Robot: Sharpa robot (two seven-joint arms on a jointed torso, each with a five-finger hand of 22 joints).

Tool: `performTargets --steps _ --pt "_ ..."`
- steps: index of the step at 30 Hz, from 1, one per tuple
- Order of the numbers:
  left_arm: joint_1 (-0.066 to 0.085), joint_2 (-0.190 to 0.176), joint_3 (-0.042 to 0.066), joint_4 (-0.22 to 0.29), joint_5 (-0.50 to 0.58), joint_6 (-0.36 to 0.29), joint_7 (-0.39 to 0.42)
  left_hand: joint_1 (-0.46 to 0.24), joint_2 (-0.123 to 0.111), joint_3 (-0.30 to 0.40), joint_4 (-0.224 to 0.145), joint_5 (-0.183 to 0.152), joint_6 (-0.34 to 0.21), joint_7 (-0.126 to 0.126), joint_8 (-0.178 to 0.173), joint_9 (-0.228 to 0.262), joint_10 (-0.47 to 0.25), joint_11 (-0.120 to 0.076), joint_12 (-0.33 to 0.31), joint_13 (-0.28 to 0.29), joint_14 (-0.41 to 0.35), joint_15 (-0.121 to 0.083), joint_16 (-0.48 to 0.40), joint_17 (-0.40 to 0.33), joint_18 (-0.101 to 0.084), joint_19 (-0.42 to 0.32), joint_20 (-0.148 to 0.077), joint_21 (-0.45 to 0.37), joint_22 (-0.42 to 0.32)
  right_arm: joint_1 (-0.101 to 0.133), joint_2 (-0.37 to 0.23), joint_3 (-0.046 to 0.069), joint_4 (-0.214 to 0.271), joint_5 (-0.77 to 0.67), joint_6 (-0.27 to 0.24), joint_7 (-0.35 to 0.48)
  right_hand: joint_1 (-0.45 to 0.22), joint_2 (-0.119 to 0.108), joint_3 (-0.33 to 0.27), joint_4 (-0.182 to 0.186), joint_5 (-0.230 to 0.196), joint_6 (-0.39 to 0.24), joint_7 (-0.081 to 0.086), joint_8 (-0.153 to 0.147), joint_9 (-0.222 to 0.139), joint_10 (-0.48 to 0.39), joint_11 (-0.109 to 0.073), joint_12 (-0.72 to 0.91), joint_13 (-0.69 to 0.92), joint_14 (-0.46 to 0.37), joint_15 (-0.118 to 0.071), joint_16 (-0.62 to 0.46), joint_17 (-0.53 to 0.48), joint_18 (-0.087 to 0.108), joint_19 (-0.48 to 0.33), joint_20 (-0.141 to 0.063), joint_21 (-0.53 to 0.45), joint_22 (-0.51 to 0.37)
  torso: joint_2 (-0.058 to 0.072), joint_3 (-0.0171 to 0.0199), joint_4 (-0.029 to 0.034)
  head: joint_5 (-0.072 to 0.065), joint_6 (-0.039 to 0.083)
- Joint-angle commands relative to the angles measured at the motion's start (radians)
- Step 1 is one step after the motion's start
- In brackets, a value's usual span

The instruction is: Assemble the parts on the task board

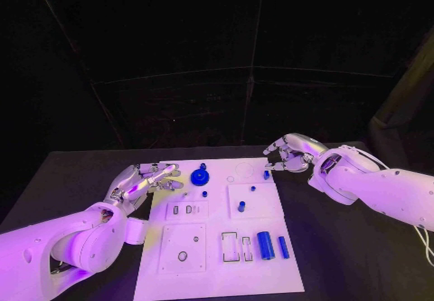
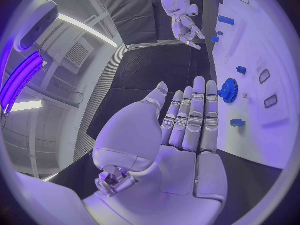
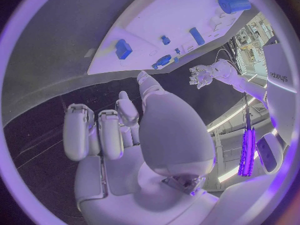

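Task board (image 1: 220,235), the white flat plate at the middle of the black table (image 1: 352,251), lies between your two hands in the head view. A blue toothed gear (image 1: 200,177) and a small blue peg (image 1: 243,205) already stand in it, while a thick blue cylinder (image 1: 265,244) and a thin blue rod (image 1: 283,246) lie loose near its front edge, so I judge most of the assembly is left. Your left hand (image 1: 149,177) hovers at the board's left edge beside the gear; your right hand (image 1: 291,153) sits at the far right corner.

From the left wrist view, that hand is flat, fingers straight and together, holding nothing.

From the right wrist view, that hand's fingers are curled inward on nothing; its fingertips do not touch the board.
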Motion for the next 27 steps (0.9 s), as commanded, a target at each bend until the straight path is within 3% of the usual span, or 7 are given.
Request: performTargets --steps 1,7,12,21,27 --pt "0.001 0.001 0.001 -0.002 -0.004 0.013 0.005 0.009 -0.001 0.006 0.001 0.005 -0.001 0.004 -0.006 -0.001 0.003 0.004 -0.004 -0.002 -0.006 0.002 -0.004 0.001 0.014 0.005 0.004 -0.005 -0.001 -0.012 0.003 0.0 -0.014 0.046 0.023 0.05 0.009 0.002 -0.002 -0.003 0.006 -0.008 0.002 -0.007 -0.001 -0.011 0.0 -0.006 -0.003 0.057 0.0 -0.004 0.031 -0.014 -0.006 0.002 -0.007 0.012 0.0 0.0016 0.001 0.001 -0.002" --pt "0.001 0.003 0.0 -0.007 -0.004 0.013 0.005 0.009 -0.001 0.006 0.001 0.005 -0.001 0.004 -0.006 -0.001 0.003 0.004 -0.004 -0.002 -0.006 0.002 -0.004 0.001 0.014 0.005 0.004 -0.005 -0.001 -0.036 0.008 0.0 -0.03 0.051 0.043 0.054 0.009 0.002 -0.003 -0.003 0.007 -0.008 0.002 -0.006 -0.001 -0.011 0.0 -0.005 -0.002 0.056 0.001 -0.006 0.028 -0.013 -0.009 0.002 -0.009 0.008 0.001 0.0013 -0.0009 0.0 -0.007" --pt "0.0 0.004 0.0 -0.01 -0.004 0.014 0.005 0.009 -0.001 0.006 0.001 0.005 -0.001 0.004 -0.006 -0.001 0.003 0.004 -0.004 -0.002 -0.006 0.002 -0.004 0.001 0.014 0.005 0.004 -0.005 -0.001 -0.049 0.01 0.0 -0.04 0.055 0.059 0.056 0.009 0.003 -0.005 -0.003 0.009 -0.005 0.001 -0.004 0.0 -0.011 0.0 -0.003 -0.001 0.056 0.001 -0.006 0.028 -0.013 -0.01 0.003 -0.01 0.006 0.0 -0.0012 0.0006 -0.004 -0.013" --pt "0.0 0.005 0.0 -0.014 -0.004 0.015 0.005 0.009 -0.001 0.006 0.001 0.005 -0.001 0.004 -0.006 -0.001 0.003 0.004 -0.004 -0.002 -0.006 0.002 -0.004 0.001 0.014 0.005 0.004 -0.005 -0.001 -0.059 0.016 0.0 -0.051 0.064 0.058 0.059 0.008 0.006 -0.007 -0.002 0.012 -0.002 0.001 -0.003 0.001 -0.01 0.0 -0.002 0.001 0.057 0.001 -0.005 0.03 -0.013 -0.01 0.003 -0.009 0.008 -0.001 -0.0013 0.0009 -0.005 -0.015" --pt "0.0 0.006 0.0 -0.015 -0.004 0.014 0.004 0.009 -0.001 0.006 0.001 0.005 -0.001 0.004 -0.006 -0.001 0.003 0.004 -0.004 -0.002 -0.006 0.002 -0.004 0.001 0.014 0.005 0.004 -0.005 -0.001 -0.06 0.027 0.0 -0.067 0.066 0.057 0.06 0.018 0.026 -0.004 -0.006 0.011 0.016 -0.003 0.005 0.004 -0.005 -0.003 0.006 0.008 0.058 -0.002 -0.004 0.035 -0.013 -0.007 0.001 -0.009 0.011 0.0 -0.0018 0.0015 -0.004 -0.014"
